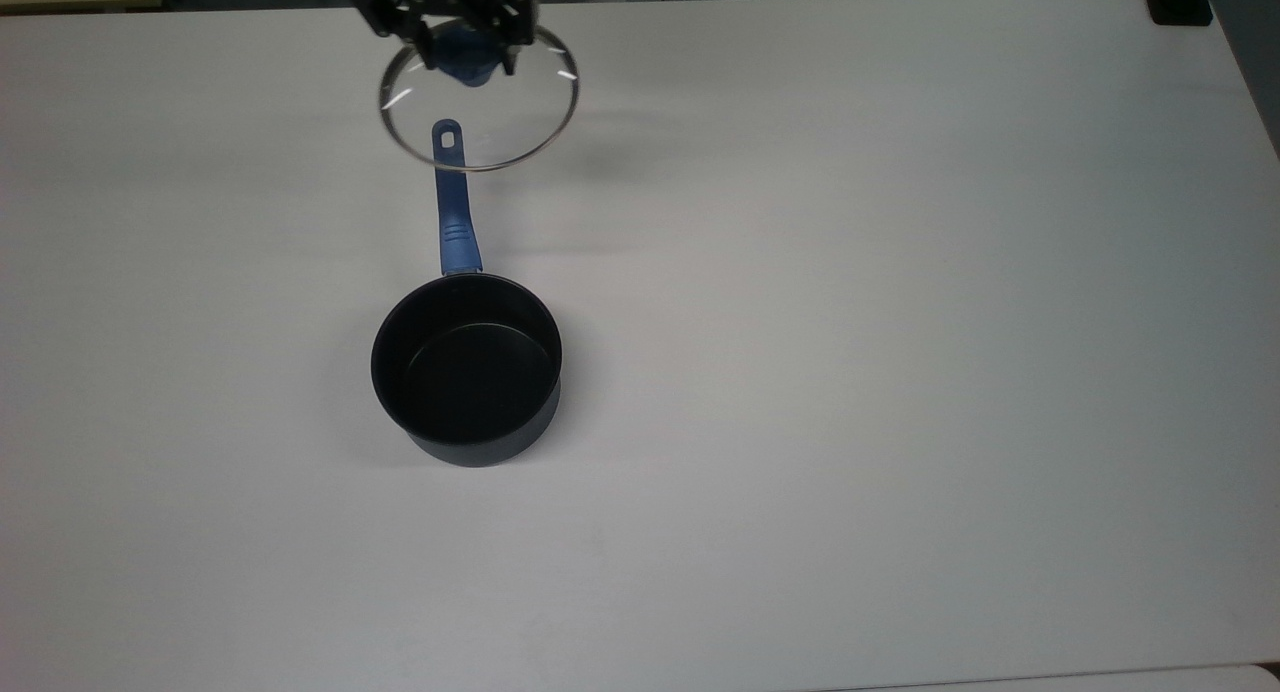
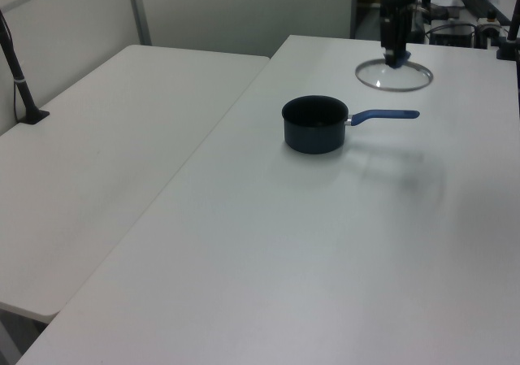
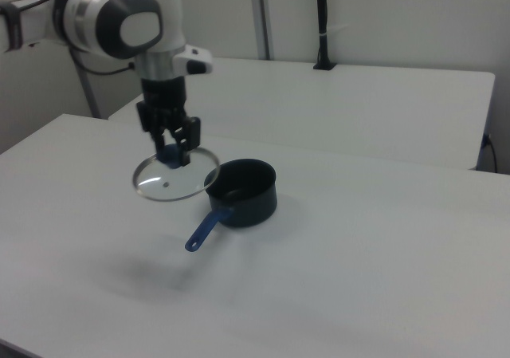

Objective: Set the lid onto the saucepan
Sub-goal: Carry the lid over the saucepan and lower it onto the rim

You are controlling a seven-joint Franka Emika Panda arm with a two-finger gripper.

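The two fingers are clamped on the blue knob of the lid, one on each side, so the gripper holds the lid by its centre. In the right view the gripper points straight down and the lid hangs level beneath it, clear of the table, with a soft shadow on the surface below. The glass disc is see-through, ringed by a thin steel rim that catches small white glints.

In the top view the lid sits near the table's far edge, and the end hole of the saucepan's handle shows through the glass. In the left view the lid hovers beyond the handle's free end, with the gripper above it.

The saucepan stands upright on the table, roughly midway between the near and far edges and towards the top view's left. Its black inside is open, and its long blue handle runs straight towards the far edge. The lid is apart from the pot body, which sits nearer the near edge. In the right view the saucepan lies just to the right view's right of the lid.

The white arm rises from the gripper.
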